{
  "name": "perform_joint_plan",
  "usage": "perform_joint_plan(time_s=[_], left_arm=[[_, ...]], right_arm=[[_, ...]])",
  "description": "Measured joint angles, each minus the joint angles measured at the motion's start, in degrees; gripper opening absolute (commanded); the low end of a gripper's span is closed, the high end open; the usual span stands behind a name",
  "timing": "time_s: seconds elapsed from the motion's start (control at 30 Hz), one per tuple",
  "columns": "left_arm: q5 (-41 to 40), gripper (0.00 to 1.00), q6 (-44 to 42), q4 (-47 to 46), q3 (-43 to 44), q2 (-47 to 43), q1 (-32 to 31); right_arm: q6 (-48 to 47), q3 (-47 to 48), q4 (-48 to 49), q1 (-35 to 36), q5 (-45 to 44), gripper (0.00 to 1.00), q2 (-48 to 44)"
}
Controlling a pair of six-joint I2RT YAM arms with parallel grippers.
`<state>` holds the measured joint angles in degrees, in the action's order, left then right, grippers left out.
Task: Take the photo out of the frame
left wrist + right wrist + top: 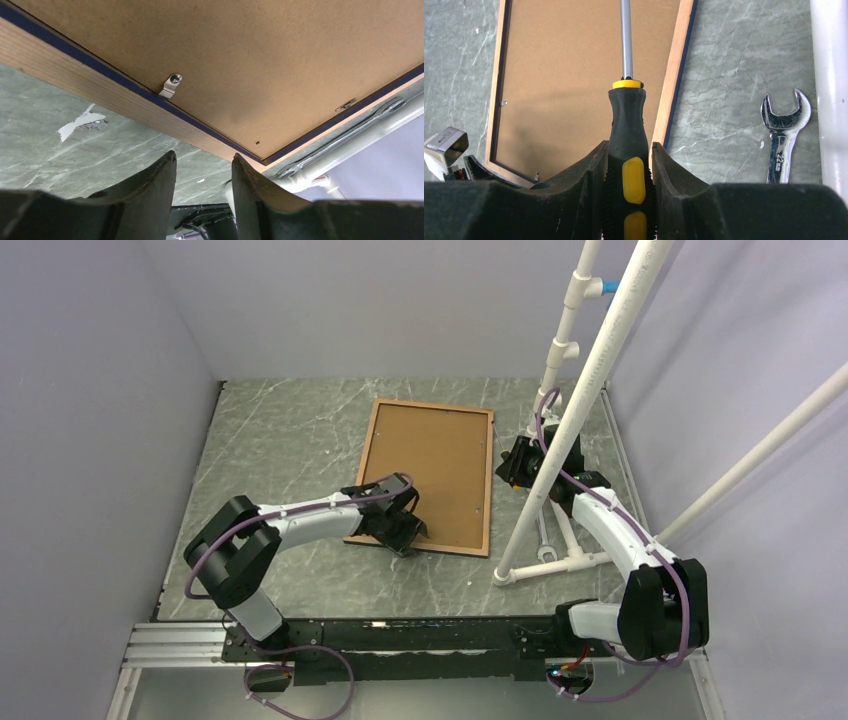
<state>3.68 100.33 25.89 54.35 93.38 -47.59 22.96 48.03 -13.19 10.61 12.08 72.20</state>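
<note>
Two arms flank the frame (pixel 75 75), which lies face down on the bench (pixel 280 430), I'd judge so that its retaining clips are reachable. My left pincer (pixel 204 161) hovers at the near rim, jaws partly apart and empty, just short of a metal clip (pixel 171 85). The photo (pixel 430 475) sits inside the frame, only its brown back showing. My right pincer (pixel 629 147) grips a screwdriver (pixel 628 115), its shaft over that back, presumably for prying. A wrench (pixel 784 130) lies farther right.

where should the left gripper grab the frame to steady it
Likely the frame's near short rail, approached low from the near edge, where the left gripper sits open. It lies flat, back up, so only that thin wooden edge fits between the jaws.
</note>
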Motion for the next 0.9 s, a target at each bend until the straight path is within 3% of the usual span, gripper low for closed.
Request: perform_joint_plan(time_s=[0.6, 0.73, 0.9], left_arm=[[0.7, 0.46, 2.1, -1.7, 1.2, 5.5, -0.9], [0.7, 0.29, 2.2, -1.6, 1.7, 6.0, -1.0], [-0.3, 0.21, 2.3, -0.9, 2.1, 5.9, -0.9]], right_arm=[[0.0, 0.0, 0.1, 0.0, 0.1, 0.0, 0.1], [0.0, 0.0, 0.2, 0.0, 0.1, 0.0, 0.2], [0.0, 0.0, 0.2, 0.0, 0.0, 0.0, 0.2]])
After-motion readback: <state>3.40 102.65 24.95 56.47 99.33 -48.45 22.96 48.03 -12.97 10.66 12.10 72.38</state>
